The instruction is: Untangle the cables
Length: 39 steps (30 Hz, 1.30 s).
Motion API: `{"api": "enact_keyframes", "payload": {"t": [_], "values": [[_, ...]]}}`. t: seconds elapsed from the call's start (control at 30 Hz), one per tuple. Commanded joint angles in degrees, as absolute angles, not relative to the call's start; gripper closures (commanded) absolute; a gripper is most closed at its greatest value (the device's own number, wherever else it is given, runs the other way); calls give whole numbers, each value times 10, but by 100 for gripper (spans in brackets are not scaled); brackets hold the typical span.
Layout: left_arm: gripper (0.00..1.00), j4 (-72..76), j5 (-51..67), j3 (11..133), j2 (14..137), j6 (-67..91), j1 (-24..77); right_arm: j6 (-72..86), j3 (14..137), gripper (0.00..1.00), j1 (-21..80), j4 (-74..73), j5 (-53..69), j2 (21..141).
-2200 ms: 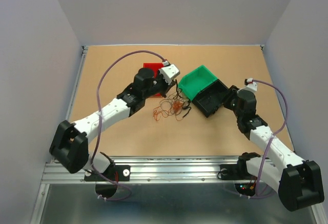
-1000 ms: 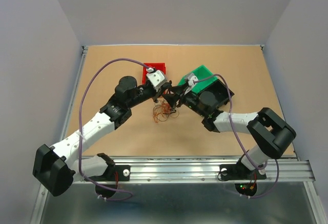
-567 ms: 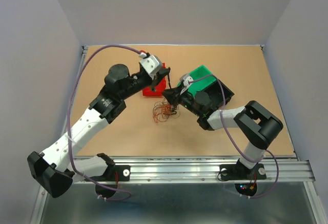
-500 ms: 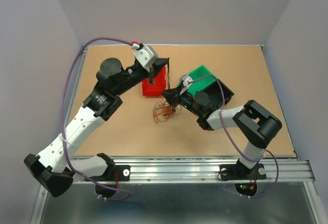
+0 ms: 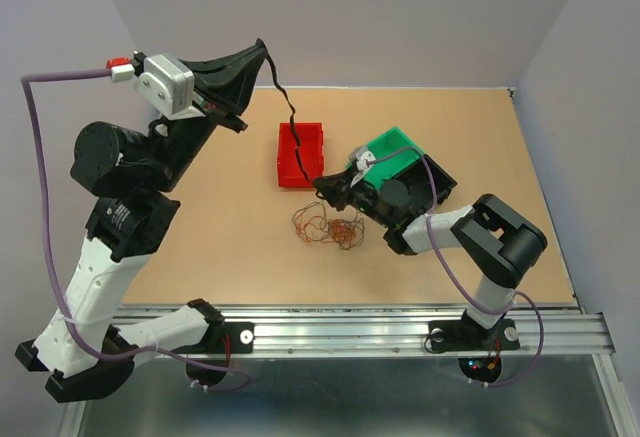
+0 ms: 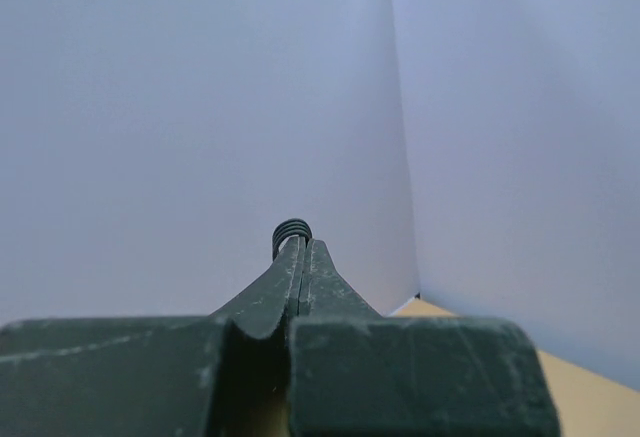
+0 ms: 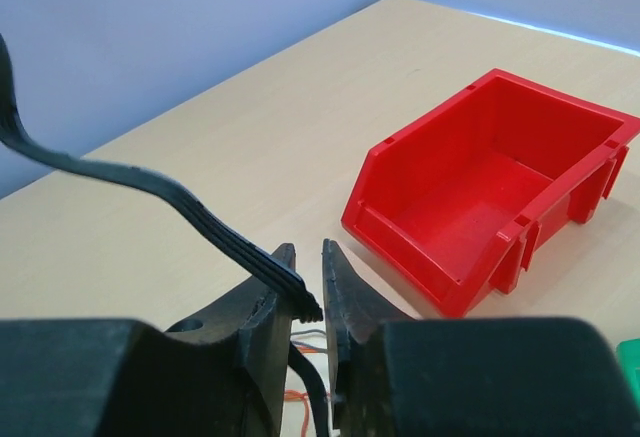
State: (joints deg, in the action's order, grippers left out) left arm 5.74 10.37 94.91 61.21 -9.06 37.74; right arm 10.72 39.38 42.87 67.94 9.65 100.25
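A bunch of thin orange-red and brownish wires (image 5: 325, 227) lies looped on the table. A flat black ribbed cable (image 5: 287, 117) runs slack and wavy from my right gripper up to my left gripper (image 5: 262, 47), which is raised high and shut on the cable's end (image 6: 291, 230). My right gripper (image 5: 322, 185) is low, just above the bunch, its jaws closing on the same black cable (image 7: 150, 192). In the right wrist view a few orange wires (image 7: 296, 397) show below the fingers. The left gripper (image 6: 303, 247) faces the wall, and the right gripper (image 7: 310, 257) faces the red bin.
A red bin (image 5: 300, 154) stands just behind the bunch and also shows in the right wrist view (image 7: 480, 197). A green bin (image 5: 395, 150) and a black bin (image 5: 425, 189) stand to the right, beside the right arm. Walls enclose the table on three sides.
My left arm has risen high and to the left, drawing the black cable up out of the bunch. The right gripper stays low at the bunch, which has spread wider.
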Motion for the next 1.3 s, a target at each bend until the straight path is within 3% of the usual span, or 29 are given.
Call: {"api": "enact_keyframes", "payload": {"t": [0.0,0.1,0.17,0.4,0.8,1.1,1.27], "values": [[100,106,62,871,585,-85,375,100,379,77,435,725,105,988],[100,150,47,755,549,-91,375,99,369,80,435,729,108,977],[100,184,42,707,528,-100,375,101,362,91,436,731,112,970],[100,279,53,518,501,-141,375,133,350,98,435,732,127,936],[100,316,206,454,627,-134,374,181,359,99,435,729,73,899],[100,266,284,479,653,-127,373,161,313,99,435,727,-77,876],[100,209,330,520,682,-129,374,132,303,93,435,733,-92,879]]}}
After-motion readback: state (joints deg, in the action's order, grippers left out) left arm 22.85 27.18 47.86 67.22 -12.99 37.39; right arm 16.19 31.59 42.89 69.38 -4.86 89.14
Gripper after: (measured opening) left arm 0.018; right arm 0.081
